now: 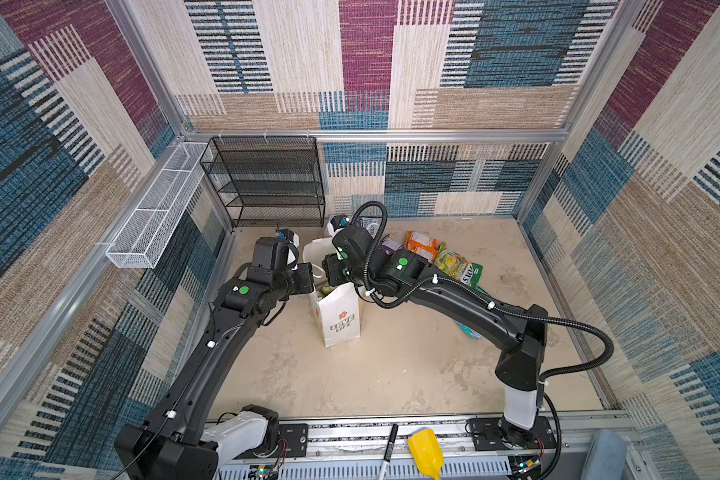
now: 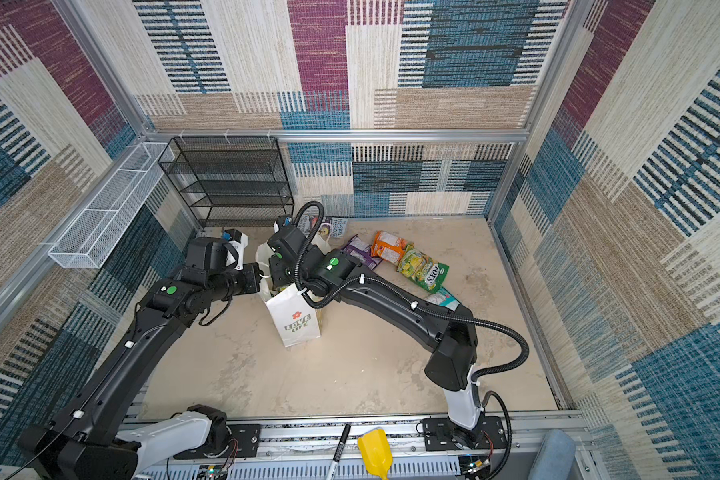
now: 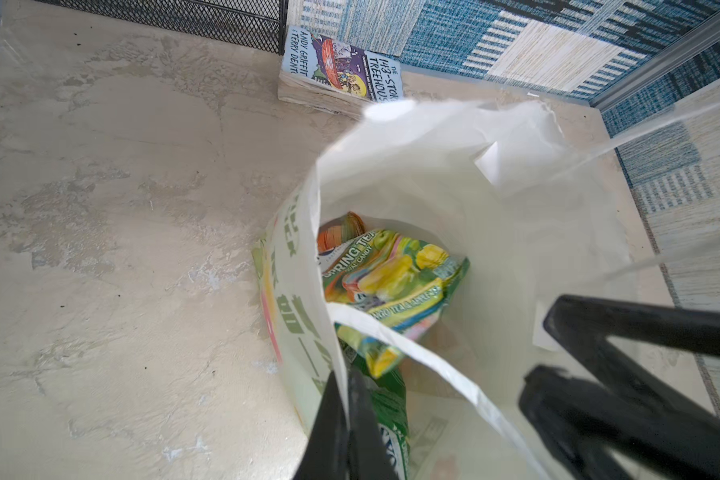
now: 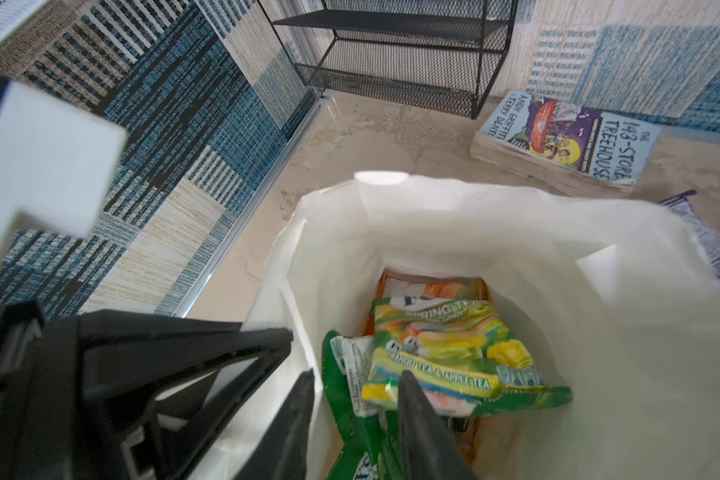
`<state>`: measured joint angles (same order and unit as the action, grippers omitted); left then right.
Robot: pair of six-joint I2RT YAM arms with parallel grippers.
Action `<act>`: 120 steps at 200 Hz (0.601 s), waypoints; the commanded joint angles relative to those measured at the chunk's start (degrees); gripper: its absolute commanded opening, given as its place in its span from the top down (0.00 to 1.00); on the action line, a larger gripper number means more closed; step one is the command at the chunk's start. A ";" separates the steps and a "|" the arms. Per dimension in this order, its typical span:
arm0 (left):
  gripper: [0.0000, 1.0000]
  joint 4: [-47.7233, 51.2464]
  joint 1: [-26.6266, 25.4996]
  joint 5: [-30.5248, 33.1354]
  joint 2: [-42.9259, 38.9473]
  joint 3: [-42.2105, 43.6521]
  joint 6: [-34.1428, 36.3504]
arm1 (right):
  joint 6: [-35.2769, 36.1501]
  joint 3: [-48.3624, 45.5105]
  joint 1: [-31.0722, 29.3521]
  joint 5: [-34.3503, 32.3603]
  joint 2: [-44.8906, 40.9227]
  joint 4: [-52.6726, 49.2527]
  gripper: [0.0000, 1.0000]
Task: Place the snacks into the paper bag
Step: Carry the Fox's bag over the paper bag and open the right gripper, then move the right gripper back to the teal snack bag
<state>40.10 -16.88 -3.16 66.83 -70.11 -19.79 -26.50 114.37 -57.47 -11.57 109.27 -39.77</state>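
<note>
Over the open mouth of the bag (image 4: 433, 199), my right claw (image 4: 357, 374) has its jaws partly apart, gripping nothing that I can see; a green packet (image 4: 333, 415) shows between them and a Spring Tea packet (image 4: 445, 349) lies just past its tips. Just beside it, my left claw (image 3: 344, 374) is clamped tight on the bag's rim. Farther out on the right claw's side, a purple packet (image 2: 360, 249), orange packet (image 2: 389, 247), FOX'S packet (image 2: 422, 270) and teal packet (image 2: 443, 297) lie on the floor outside the bag.
</note>
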 commanded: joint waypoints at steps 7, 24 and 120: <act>1.00 -2.13 0.10 0.38 0.01 0.04 -0.50 | 1.84 -0.17 -0.14 0.97 -3.15 2.28 0.48; 1.00 -2.13 0.20 0.60 0.06 -0.01 -0.60 | 2.49 -1.11 -0.18 -0.55 -6.13 2.62 0.34; 1.00 -1.07 0.54 1.57 0.93 -0.36 -0.76 | 0.28 -22.39 3.59 -12.33 -33.69 2.99 0.00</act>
<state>40.12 -16.45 -2.68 67.51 -70.13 -19.79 -23.79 97.56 -56.51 -19.16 81.36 -37.69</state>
